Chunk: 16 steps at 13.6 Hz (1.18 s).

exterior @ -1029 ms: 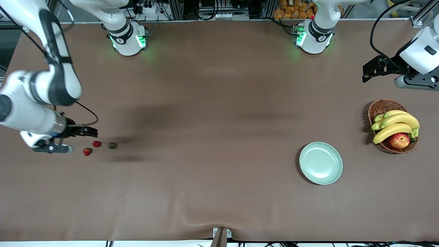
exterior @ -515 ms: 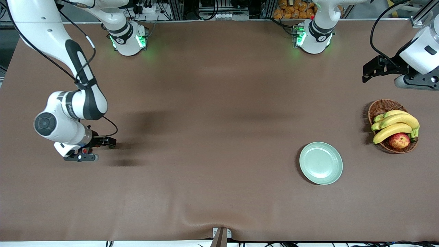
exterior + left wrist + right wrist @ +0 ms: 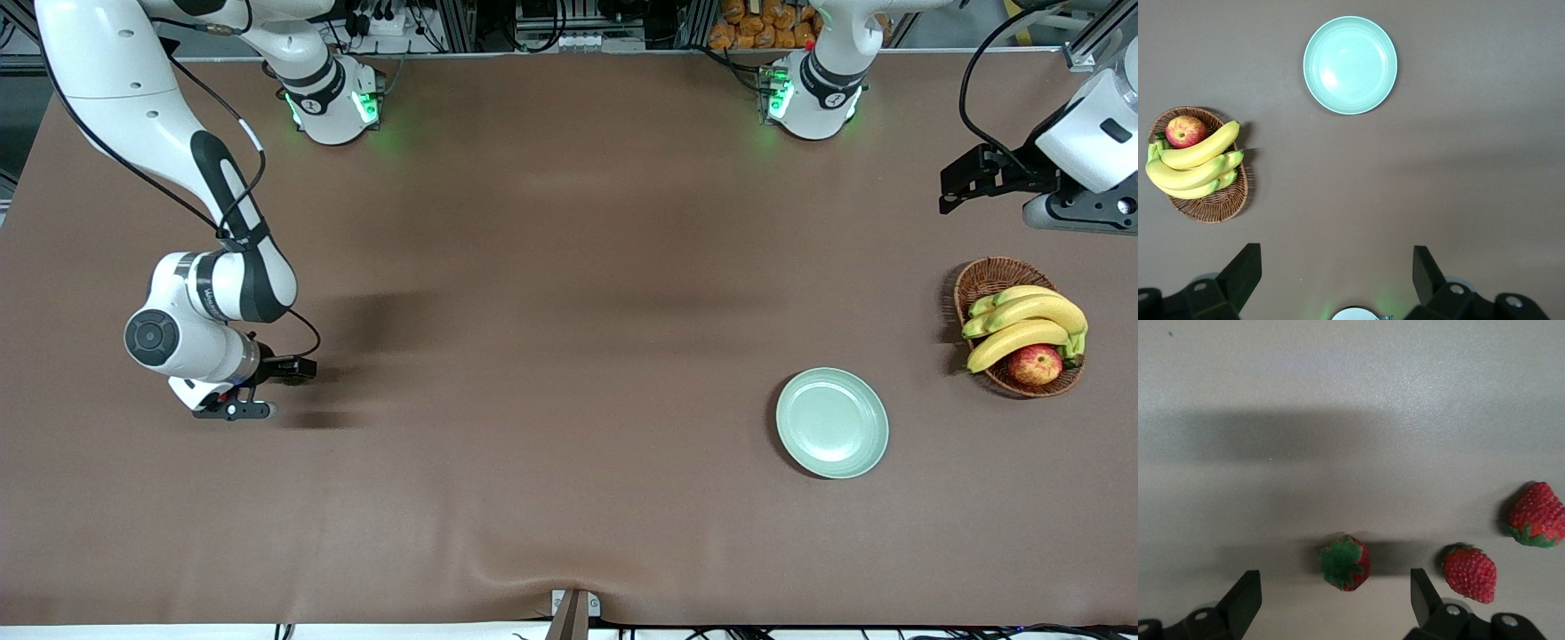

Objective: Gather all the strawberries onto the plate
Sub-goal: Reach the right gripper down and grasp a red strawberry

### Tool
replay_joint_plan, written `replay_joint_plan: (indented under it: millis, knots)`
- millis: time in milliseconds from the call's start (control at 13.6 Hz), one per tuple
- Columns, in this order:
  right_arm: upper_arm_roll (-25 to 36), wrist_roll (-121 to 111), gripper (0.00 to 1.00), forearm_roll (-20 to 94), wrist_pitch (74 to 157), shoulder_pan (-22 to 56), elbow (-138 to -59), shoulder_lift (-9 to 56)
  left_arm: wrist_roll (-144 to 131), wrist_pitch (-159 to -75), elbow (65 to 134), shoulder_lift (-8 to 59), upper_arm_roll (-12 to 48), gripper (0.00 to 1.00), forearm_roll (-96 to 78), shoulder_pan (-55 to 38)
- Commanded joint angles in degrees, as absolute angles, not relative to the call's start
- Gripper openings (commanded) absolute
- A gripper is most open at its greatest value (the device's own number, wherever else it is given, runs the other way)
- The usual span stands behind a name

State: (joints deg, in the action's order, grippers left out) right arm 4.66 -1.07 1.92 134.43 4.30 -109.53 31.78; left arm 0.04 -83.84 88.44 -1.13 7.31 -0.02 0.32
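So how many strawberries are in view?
3, all on the table under the open right gripper: one between its fingers, a second beside a finger, a third past that; none on the plate.

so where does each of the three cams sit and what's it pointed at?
Front: high across the table, facing both bases; shows both arms, plate, basket.
Left wrist: on the waiting left arm, looking down at plate and basket; left gripper open.
Right wrist: low over three strawberries, one between the open right gripper's fingertips.
Shared: front and left wrist both show plate and basket.
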Motion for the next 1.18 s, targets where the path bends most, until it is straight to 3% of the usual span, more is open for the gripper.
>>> replay_joint_plan:
  millis: [0, 74, 147, 368, 1103]
  knots:
    - [3.9, -0.6, 0.94, 1.7, 134.6, 4.2, -110.1, 31.4, 0.4, -83.6, 87.5, -0.7, 7.5, 1.00, -1.0, 0.8]
    - [3.8, -0.6, 0.94, 1.7, 134.6, 4.2, -110.1, 31.6, 0.4, -83.6, 87.5, -0.7, 7.5, 1.00, -1.0, 0.8]
    - [3.8, -0.6, 0.87, 1.7, 134.7, 4.1, -110.0, 31.9, 0.4, -83.6, 87.5, -0.7, 7.5, 1.00, -0.9, 0.8]
    - [3.8, -0.9, 0.83, 1.7, 134.9, 4.1, -110.0, 32.6, 0.2, -83.6, 87.6, -0.7, 7.5, 1.00, -1.0, 0.8]
    - [3.8, -6.8, 0.43, 1.7, 136.8, 3.6, -110.0, 33.3, -0.5, -85.5, 87.5, 2.5, 7.6, 1.00, -0.7, 0.6]
